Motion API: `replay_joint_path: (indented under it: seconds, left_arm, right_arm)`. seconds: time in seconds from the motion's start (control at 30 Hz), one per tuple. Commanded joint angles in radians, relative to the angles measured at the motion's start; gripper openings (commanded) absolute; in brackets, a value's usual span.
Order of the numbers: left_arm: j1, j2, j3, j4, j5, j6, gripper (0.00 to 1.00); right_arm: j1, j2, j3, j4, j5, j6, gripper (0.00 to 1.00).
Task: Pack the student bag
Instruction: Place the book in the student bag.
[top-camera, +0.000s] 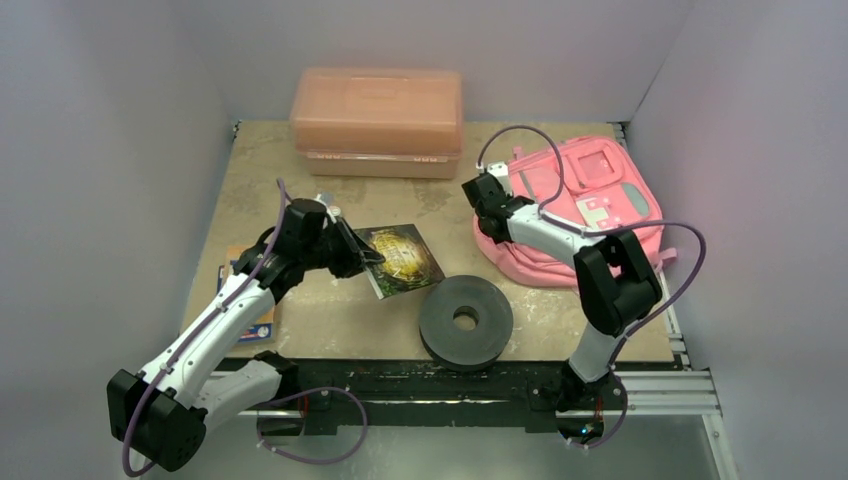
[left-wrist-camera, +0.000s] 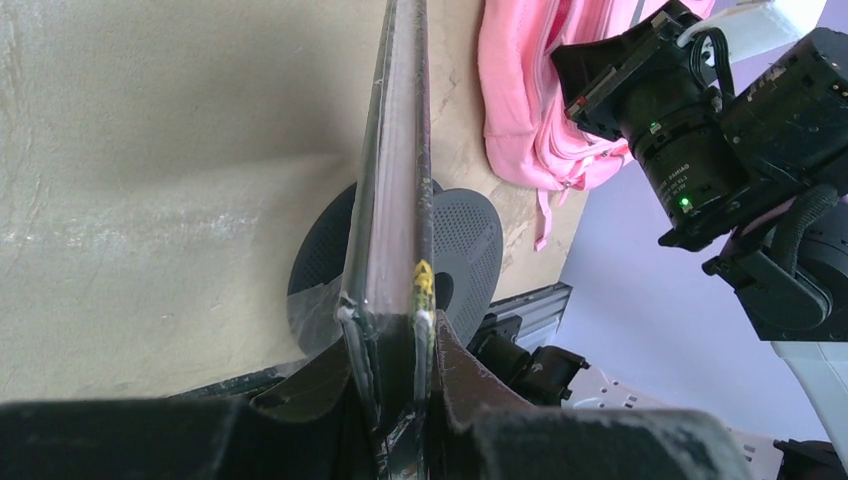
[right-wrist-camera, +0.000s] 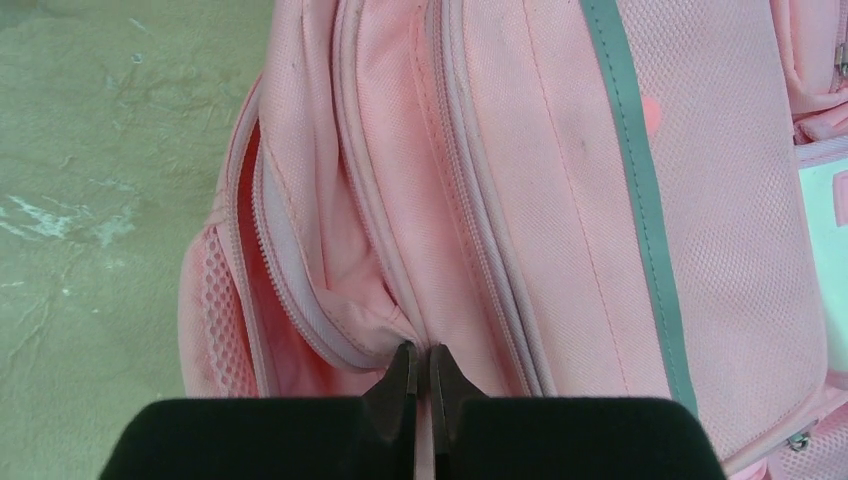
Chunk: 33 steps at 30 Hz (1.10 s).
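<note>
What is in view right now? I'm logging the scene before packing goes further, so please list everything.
student bag: one, bright pink with grey trim, far right of the table, zip partly open
box: one, salmon-pink plastic, lid shut, far edge, centre
book: one, dark cover with green-gold picture, held centre-left
disc: one, dark grey with a centre hole, near edge, centre
booklet: one, orange and blue, left edge, partly under the left arm
table: one, beige, worn
left gripper: shut on the book's edge
right gripper: shut on the student bag's fabric by the zip
</note>
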Motion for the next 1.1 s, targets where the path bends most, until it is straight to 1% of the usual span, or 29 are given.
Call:
replay_joint_path:
  seconds: [0.0, 0.23, 0.4, 0.5, 0.6, 0.7, 0.77, 0.8, 0.93, 1.07]
  left_arm:
    - [0.004, -0.013, 0.015, 0.141, 0.079, -0.044, 0.00]
    - [0.004, 0.001, 0.019, 0.202, 0.119, -0.068, 0.00]
    - [0.004, 0.026, 0.000, 0.328, 0.176, -0.124, 0.00]
    - [0.002, 0.054, 0.005, 0.419, 0.223, -0.156, 0.00]
    - [-0.001, 0.072, 0.021, 0.496, 0.244, -0.190, 0.00]
    - [-0.018, 0.108, 0.063, 0.511, 0.222, -0.194, 0.00]
    - [-0.040, 0.163, 0.098, 0.548, 0.226, -0.206, 0.00]
    - [-0.056, 0.198, 0.114, 0.607, 0.227, -0.212, 0.00]
    - [-0.115, 0.356, 0.201, 0.700, 0.188, -0.204, 0.00]
    - [-0.163, 0.564, 0.333, 0.818, 0.158, -0.203, 0.00]
  right_arm:
    - [0.000, -0.094, 0.024, 0.017, -0.058, 0.002, 0.00]
    - [-0.002, -0.273, 0.033, 0.027, -0.124, -0.018, 0.00]
    - [-0.002, -0.348, 0.071, 0.000, -0.148, -0.025, 0.00]
    - [-0.005, -0.405, 0.074, 0.023, -0.191, -0.041, 0.00]
    - [-0.032, -0.454, 0.089, 0.031, -0.261, -0.036, 0.00]
    - [-0.099, -0.495, 0.105, 0.031, -0.377, -0.003, 0.00]
    - [-0.138, -0.514, 0.109, 0.035, -0.423, 0.015, 0.00]
    - [-0.150, -0.521, 0.111, 0.036, -0.434, 0.018, 0.00]
    - [-0.158, -0.544, 0.110, 0.041, -0.443, 0.035, 0.00]
    - [-0.159, -0.560, 0.104, 0.038, -0.449, 0.042, 0.00]
